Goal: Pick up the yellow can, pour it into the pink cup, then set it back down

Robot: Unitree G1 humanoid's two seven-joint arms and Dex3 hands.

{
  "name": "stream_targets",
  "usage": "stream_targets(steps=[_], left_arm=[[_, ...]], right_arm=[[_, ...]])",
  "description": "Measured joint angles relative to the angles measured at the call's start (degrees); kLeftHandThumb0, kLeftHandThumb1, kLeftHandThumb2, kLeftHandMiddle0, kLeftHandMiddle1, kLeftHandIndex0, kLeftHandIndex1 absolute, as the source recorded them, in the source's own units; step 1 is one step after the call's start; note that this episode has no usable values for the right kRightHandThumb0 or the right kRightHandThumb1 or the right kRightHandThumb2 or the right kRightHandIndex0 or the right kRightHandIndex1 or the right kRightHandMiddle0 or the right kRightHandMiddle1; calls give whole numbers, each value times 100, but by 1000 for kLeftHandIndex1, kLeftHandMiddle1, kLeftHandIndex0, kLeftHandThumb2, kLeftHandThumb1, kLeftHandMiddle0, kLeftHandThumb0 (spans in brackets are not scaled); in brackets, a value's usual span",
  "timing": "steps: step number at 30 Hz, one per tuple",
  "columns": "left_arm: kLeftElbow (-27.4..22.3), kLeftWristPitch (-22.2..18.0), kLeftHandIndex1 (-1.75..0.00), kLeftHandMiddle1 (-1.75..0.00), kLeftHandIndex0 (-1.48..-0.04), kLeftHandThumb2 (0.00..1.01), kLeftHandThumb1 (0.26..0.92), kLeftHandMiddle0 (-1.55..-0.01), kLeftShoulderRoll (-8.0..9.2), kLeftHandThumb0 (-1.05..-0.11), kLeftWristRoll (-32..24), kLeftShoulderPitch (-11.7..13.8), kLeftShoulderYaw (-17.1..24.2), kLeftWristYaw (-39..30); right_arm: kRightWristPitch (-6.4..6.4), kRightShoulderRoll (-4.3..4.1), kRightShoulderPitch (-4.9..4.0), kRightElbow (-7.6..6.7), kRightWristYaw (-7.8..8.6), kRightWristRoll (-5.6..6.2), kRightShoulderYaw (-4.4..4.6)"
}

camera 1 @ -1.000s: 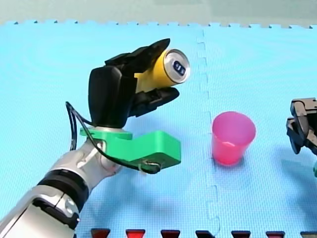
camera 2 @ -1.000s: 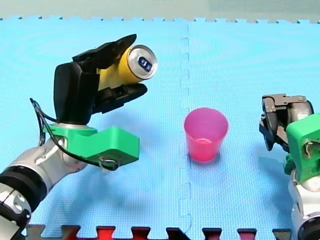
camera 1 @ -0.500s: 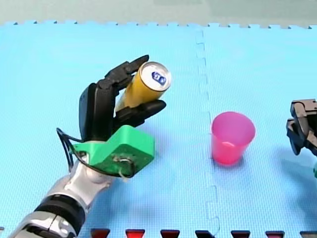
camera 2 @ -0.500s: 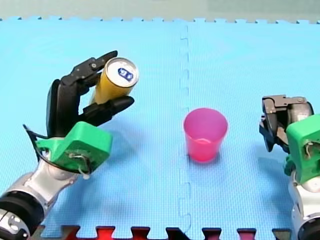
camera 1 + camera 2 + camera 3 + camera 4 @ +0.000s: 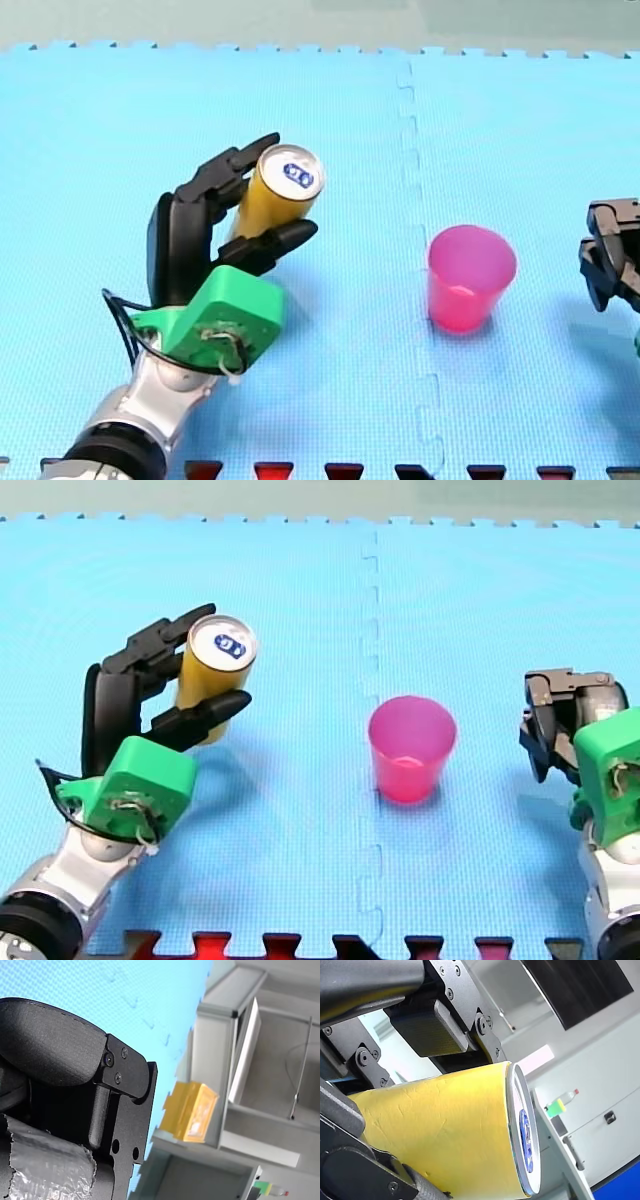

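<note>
We grip the yellow metal can (image 5: 208, 675) in our left hand (image 5: 125, 695), mid-left; our right hand (image 5: 555, 725), right edge, is empty, though we cannot tell whether it is open or closed.

Left hand (image 5: 215, 225): black, on the mat's (image 5: 500, 120) left half; jointed fingers (image 5: 235, 165), small screws (image 5: 480, 1024), ribbed pad (image 5: 427, 1035).
Left wrist housing (image 5: 215, 325): bright green, blocky.
Cable (image 5: 118, 325): thin, black, looped beside that housing.
Left forearm (image 5: 165, 395): silver, black band below.
Right hand (image 5: 555, 720): black, at the mat's right edge; green housing (image 5: 610, 770) behind.
Tape (image 5: 45, 1160): grey, wrinkled, on black casing.
</note>
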Motion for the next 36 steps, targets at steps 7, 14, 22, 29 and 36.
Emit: stream_targets(steps=[7, 14, 22, 29, 36], left_arm=[[64, -141, -1, -3, -1195, 1, 793, -1275, -54, -403, -176, 100, 219, -208], [92, -277, -2, -4, -1199, 1, 796, -1280, -191, -392, -504, 166, 458, -611], [281, -535, -1, -7, -1196, 2, 801, -1293, -442, -369, -1168, 240, 859, -1566], [431, -560, -1, -6, -1197, 0, 800, -1298, -518, -369, -1265, 255, 1022, -1772], [459, -574, 0, -4, -1197, 0, 800, -1298, -583, -367, -1350, 289, 1157, -1935]], right_arm=[[5, -24, 0, -2, 18, 0, -1], [0, -50, -2, 11, 15, -7, -2], [-56, -78, -2, 29, 18, -6, -7], [-86, -109, -2, 42, 69, 16, -28], [-115, -131, -1, 53, 81, 21, -48]])
